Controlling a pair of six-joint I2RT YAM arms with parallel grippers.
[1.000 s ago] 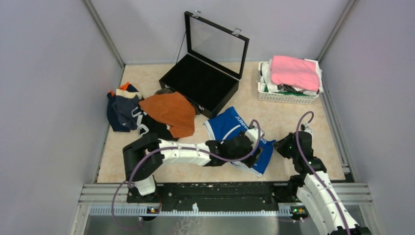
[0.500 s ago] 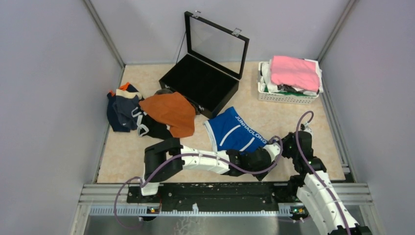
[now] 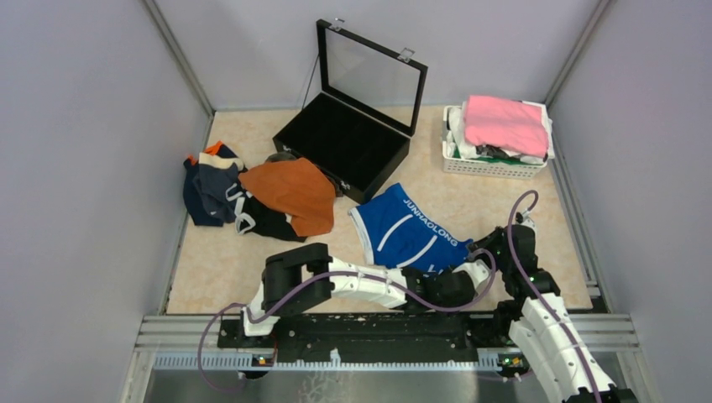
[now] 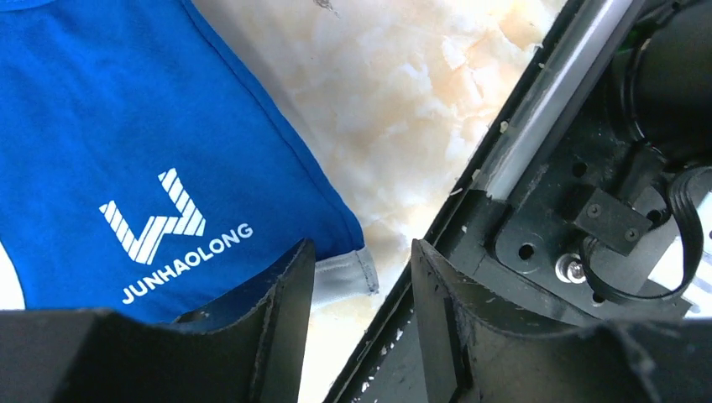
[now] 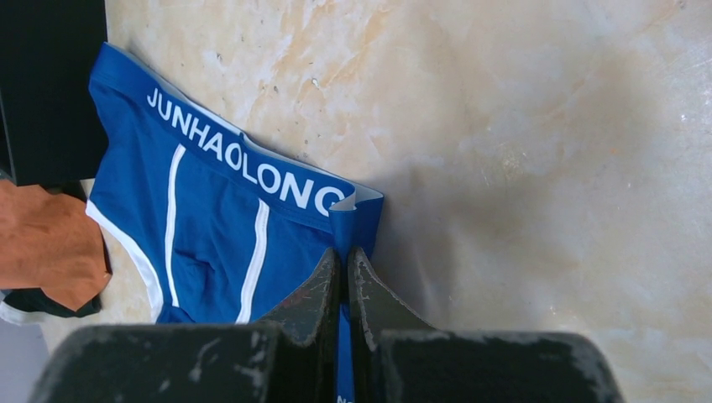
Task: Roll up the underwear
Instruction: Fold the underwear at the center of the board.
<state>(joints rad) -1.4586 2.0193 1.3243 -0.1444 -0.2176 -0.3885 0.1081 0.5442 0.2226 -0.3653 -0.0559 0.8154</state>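
Observation:
The royal blue underwear [image 3: 407,227] lies flat at mid-table, white lettering on its waistband [image 5: 243,164]. My right gripper [image 5: 344,252] is shut on the underwear's right side edge, and blue cloth shows between its fingers; in the top view the right gripper [image 3: 494,245] sits at that edge. My left gripper [image 4: 361,245] is open, low over the underwear's near corner, whose grey hem [image 4: 344,273] lies in the gap. From above the left gripper [image 3: 474,270] is near the table's front edge. More underwear is piled far left: rust-orange [image 3: 290,193], navy [image 3: 206,189], black [image 3: 264,220].
An open black box [image 3: 340,147] with a raised glass lid stands at the back. A white basket [image 3: 495,165] holding a pink cloth [image 3: 506,123] sits back right. The black front rail [image 4: 537,101] runs close beside the left fingers. Grey walls enclose the table.
The left arm has swung right and toward the front edge, still covering the blue underwear's near edge. Its jaws have narrowed. The right gripper has stayed put and shut.

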